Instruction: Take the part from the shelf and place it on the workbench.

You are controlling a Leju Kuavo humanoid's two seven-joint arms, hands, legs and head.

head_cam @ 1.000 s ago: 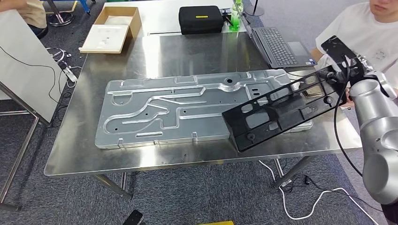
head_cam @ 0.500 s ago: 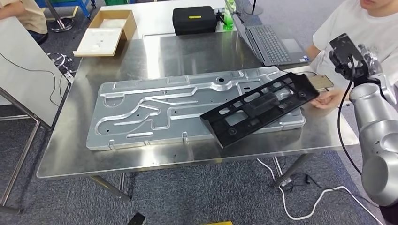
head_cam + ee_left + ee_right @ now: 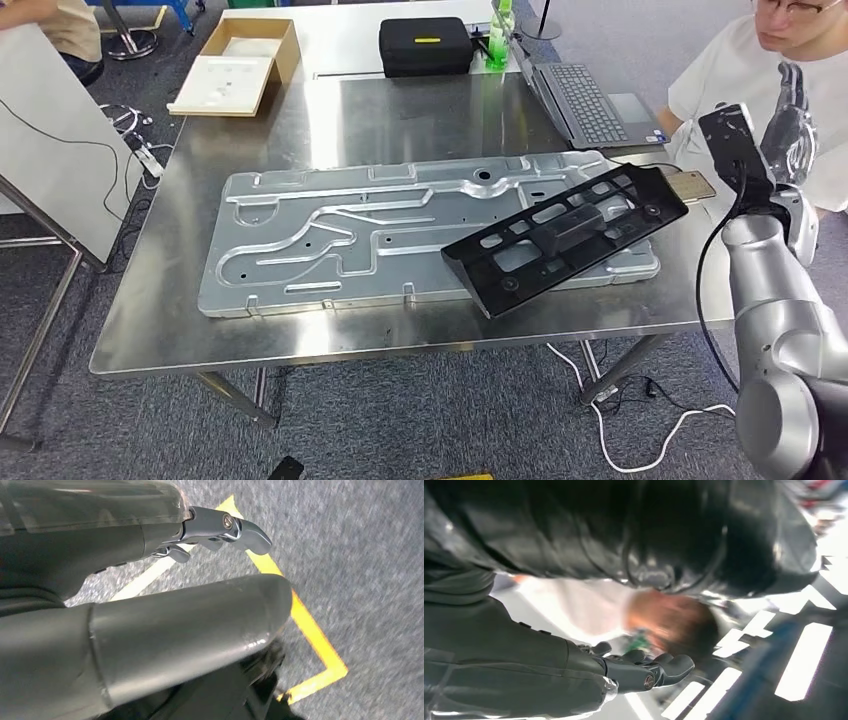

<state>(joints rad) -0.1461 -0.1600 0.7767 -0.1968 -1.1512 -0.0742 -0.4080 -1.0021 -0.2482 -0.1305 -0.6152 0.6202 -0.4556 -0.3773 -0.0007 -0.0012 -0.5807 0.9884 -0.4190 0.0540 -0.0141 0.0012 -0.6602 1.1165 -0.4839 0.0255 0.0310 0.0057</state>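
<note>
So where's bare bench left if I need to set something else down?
Bare steel lies along the workbench front edge, below the large aluminium plate, and in a wider patch behind it, between the cardboard box and laptop, short of the black case. The right end is crowded: the black part overlaps the plate, with a person seated close.

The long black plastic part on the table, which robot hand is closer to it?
Right. The right hand is raised beside the far right end of the long black plastic part, not touching it. The left hand hangs over grey carpet floor, away from the table.
</note>
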